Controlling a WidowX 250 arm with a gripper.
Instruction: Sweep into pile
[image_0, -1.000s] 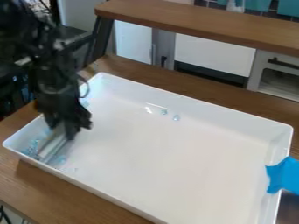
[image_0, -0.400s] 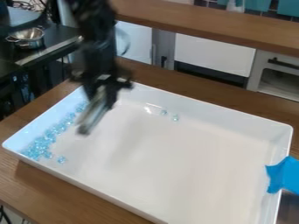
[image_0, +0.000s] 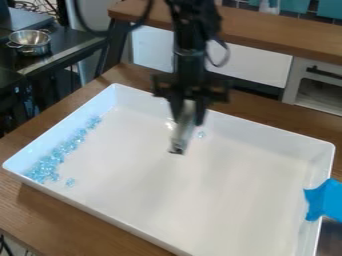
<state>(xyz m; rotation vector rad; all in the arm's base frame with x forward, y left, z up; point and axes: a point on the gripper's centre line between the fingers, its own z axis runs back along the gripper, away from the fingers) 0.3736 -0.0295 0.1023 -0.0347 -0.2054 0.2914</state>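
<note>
Towards twelve o'clock over the tray (image_0: 234, 200), the pincer (image_0: 187, 111) clasps a pale tool (image_0: 181, 135); blue beads (image_0: 48, 165) cluster from nine to ten o'clock.

In the tray (image_0: 227, 210) on the table (image_0: 67, 217), most beads (image_0: 47, 166) lie along the left wall, tape (image_0: 325, 200) at right, a pot (image_0: 31, 43) behind left.

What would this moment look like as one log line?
hand holding tool over white tray | blue beads mostly along picture-left wall | stray bead near far wall
</note>
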